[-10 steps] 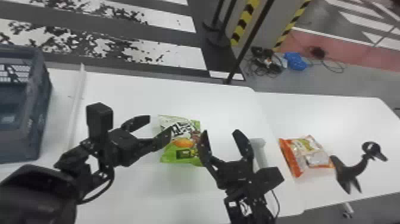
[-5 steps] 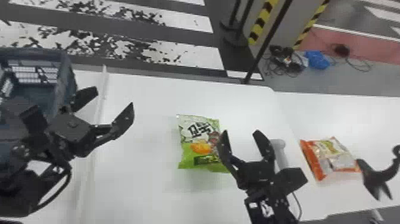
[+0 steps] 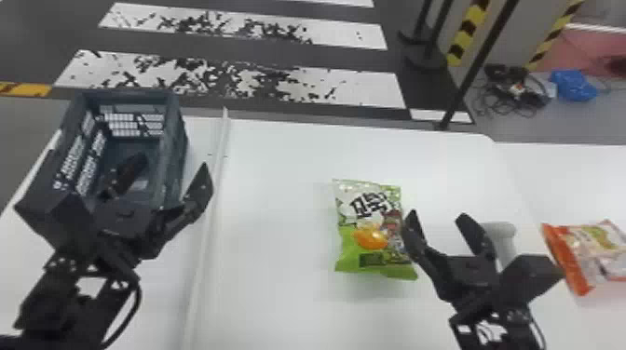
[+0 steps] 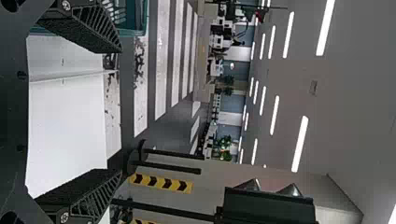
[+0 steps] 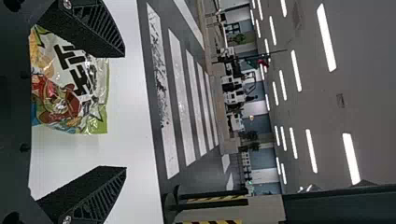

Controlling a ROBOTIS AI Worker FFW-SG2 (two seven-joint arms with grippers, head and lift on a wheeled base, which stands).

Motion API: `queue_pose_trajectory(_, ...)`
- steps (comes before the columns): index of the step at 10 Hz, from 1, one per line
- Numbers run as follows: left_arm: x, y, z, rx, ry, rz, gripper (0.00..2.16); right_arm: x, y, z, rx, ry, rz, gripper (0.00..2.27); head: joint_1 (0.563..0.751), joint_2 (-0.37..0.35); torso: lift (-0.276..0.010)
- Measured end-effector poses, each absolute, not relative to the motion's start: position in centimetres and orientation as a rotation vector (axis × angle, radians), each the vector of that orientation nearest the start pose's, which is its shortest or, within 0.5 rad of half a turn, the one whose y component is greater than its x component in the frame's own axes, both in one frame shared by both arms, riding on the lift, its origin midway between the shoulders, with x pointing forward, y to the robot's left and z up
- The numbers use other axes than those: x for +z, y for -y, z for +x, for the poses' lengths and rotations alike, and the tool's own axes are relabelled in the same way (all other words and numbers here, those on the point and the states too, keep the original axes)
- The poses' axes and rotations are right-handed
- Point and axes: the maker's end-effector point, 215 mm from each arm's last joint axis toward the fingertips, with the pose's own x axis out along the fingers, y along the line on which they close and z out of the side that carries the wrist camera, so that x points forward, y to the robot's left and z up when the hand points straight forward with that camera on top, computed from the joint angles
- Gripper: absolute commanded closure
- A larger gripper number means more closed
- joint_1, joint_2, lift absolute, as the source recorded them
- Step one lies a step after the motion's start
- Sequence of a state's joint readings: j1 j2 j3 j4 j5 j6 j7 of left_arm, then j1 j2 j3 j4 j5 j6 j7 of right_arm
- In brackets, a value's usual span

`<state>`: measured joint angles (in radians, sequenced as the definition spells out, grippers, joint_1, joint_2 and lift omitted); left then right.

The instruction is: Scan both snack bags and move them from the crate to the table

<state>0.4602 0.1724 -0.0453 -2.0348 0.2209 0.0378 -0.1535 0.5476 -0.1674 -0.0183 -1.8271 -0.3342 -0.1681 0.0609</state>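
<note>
From my seat at the controls, I have both snack bags lying on the white desk (image 3: 275, 298), outside the crate. The green snack bag (image 3: 368, 256) lies flat near the middle of the head view, printed side up, with an orange round picture on its front. The orange snack bag (image 3: 575, 260) is well apart from it, over to the right, and runs out past the edge of my head view.

My right end effector (image 3: 438, 215) is over the desk between the two bags, its fingers well apart and nothing held. Its left finger overlaps the green bag's edge in the head view; I can't tell if they touch. In the right wrist view that bag shows partly behind one finger, with bare desk across much of the gap.

My left end effector (image 3: 172, 163) is over at the crate's side of the desk, fingers spread wide and empty. One finger shows against the inside of the dark blue-grey crate (image 3: 173, 139), the other just to the right of it.

A raised white strip (image 3: 204, 260) runs along the desk between the crate and the green bag. A pale handheld scanner sits behind the right end effector. Past the desk I see a black pole (image 3: 479, 60), tangled cables (image 3: 512, 95) and a blue bundle (image 3: 573, 86) on the floor.
</note>
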Motion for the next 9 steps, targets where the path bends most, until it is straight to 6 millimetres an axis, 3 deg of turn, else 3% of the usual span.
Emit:
queue_pose_trajectory(3, -34.2, -18.3, 44.5, -0.275, -0.058, -0.091, 0.09, -45.7, 28.3, 40.8, 0.081, -0.276, 0.331, 0.06, 0.695, -0.129, -0.088)
queue_pose_trajectory(5, -34.6, -18.3, 44.4, -0.279, -0.066, -0.093, 0.09, -48.7, 28.0, 40.0, 0.138, -0.413, 0.482, 0.07, 0.695, -0.13, -0.088)
queue_pose_trajectory(9, -35.4, -18.1, 44.2, -0.286, -0.081, -0.095, 0.09, -51.7, 27.8, 39.2, 0.165, -0.532, 0.624, 0.07, 0.695, -0.131, -0.088)
